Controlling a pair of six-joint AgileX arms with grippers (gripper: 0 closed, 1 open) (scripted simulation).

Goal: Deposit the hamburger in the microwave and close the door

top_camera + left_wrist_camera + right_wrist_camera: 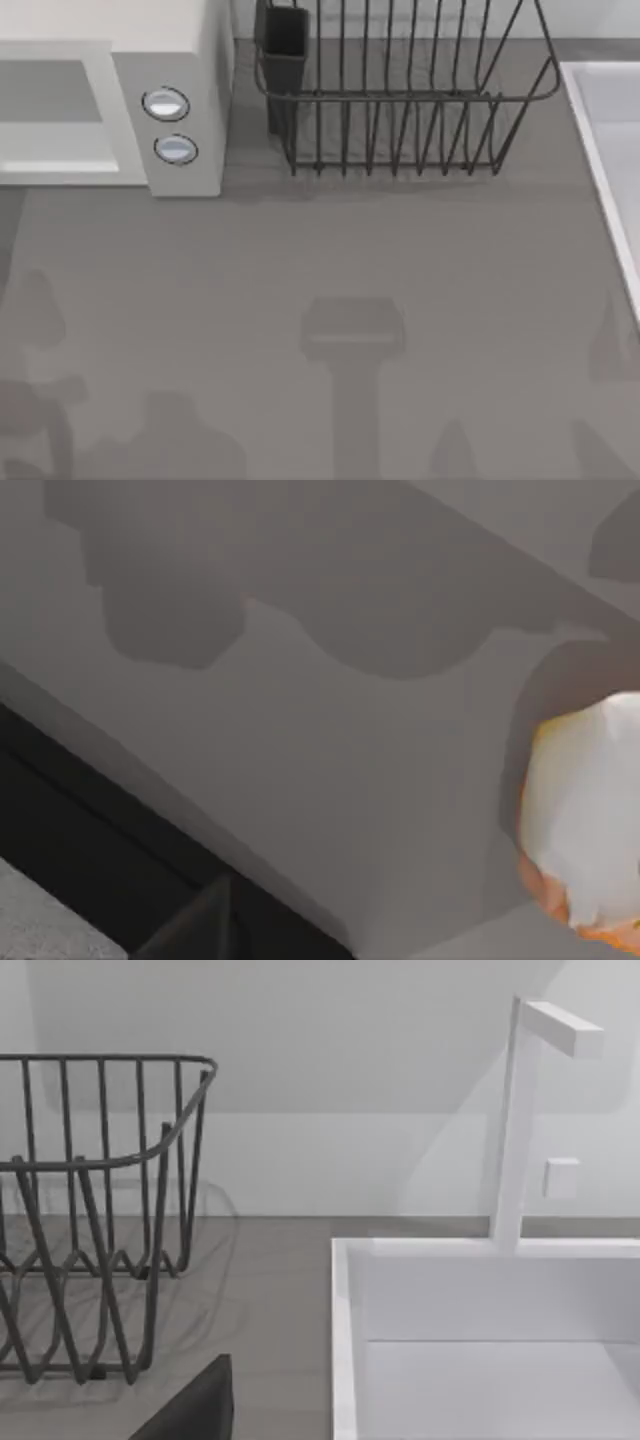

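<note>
**How Many Things There Are**

One white microwave with two round knobs. One dark wire dish rack. One white sink with one tap. One hamburger. One grey surface.

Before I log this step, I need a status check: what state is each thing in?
Microwave: upright at the table's left rear; whether its front is open or shut, cannot tell.
Hamburger: lying on the table, not in the microwave.
Dish rack: upright, a dark cup at its corner.
Sink: no water seen.
</note>
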